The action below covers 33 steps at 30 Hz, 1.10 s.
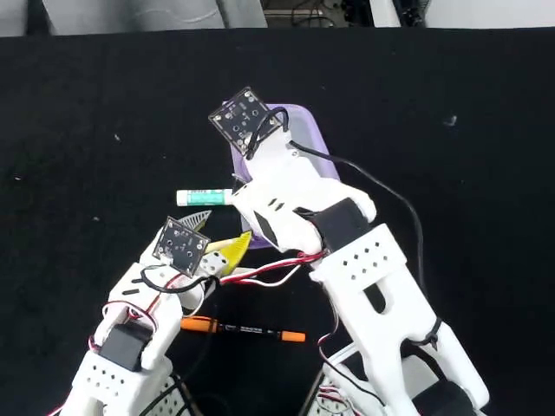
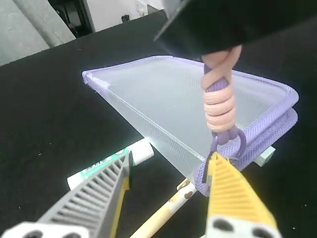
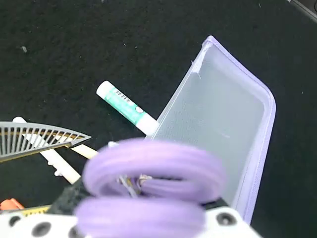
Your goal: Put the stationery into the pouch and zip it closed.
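Note:
The translucent purple pouch [image 1: 303,139] lies at mid-table, seen close in the left wrist view [image 2: 173,99] and the right wrist view [image 3: 223,124]. A coiled pink-and-purple zipper pull [image 2: 218,99] rises from the pouch's near corner, and my right gripper [image 1: 245,202] is shut on it from above; the coil [image 3: 148,183] sits close to that arm's camera. My left gripper [image 2: 168,198] stands open just short of that corner, grey finger [image 2: 99,193] on one side, yellow finger [image 2: 233,193] on the other. A green-and-white glue stick [image 1: 204,197] lies beside the pouch. A cream pen [image 2: 163,213] lies under the left gripper.
An orange marker [image 1: 243,329] lies on the black table [image 1: 451,217] between the two arm bases. The right arm's cable [image 1: 390,195] loops over the table to the right of the pouch. Open table spreads to the far left and far right.

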Each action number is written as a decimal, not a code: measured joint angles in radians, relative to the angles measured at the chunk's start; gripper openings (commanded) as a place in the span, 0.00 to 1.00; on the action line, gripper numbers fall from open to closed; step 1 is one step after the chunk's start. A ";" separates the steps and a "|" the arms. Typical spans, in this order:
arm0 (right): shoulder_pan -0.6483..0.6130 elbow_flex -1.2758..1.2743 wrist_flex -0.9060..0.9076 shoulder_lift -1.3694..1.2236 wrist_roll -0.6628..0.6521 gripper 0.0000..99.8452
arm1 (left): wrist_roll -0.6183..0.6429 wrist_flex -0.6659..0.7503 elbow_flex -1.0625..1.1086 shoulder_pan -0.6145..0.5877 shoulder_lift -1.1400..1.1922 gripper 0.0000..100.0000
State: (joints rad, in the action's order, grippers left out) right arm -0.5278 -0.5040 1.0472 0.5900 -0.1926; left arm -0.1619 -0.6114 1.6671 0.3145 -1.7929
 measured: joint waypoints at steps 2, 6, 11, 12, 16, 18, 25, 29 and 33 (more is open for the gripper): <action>0.002 0.000 0.000 0.000 0.000 0.01 | -0.003 0.000 0.000 0.000 0.000 0.25; 0.002 0.000 -0.003 0.000 0.000 0.01 | -0.005 0.000 0.000 0.002 0.000 0.25; 0.002 0.028 -0.003 0.002 -0.002 0.01 | -0.006 -0.026 0.000 0.040 0.000 0.25; 0.002 0.037 -0.003 0.005 0.000 0.01 | -0.006 -0.029 0.000 0.041 0.000 0.25; 0.002 0.038 -0.003 0.063 0.000 0.01 | -0.006 -0.034 0.000 0.040 0.000 0.25; 0.002 0.038 -0.003 0.091 0.000 0.01 | -0.006 -0.035 0.000 0.040 0.000 0.25; 0.002 0.038 0.037 0.157 -0.002 0.01 | -0.009 -0.035 0.000 0.038 0.000 0.25; 0.002 0.038 0.066 0.180 -0.002 0.01 | -0.011 0.002 0.000 -0.017 0.002 0.25; 0.002 0.038 0.069 0.180 -0.002 0.01 | -0.011 0.058 0.005 -0.032 0.002 0.25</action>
State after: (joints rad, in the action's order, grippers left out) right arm -0.5263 -0.4657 1.1162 0.7695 -0.1941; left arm -0.1726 -0.5531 1.6717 0.2823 -1.7914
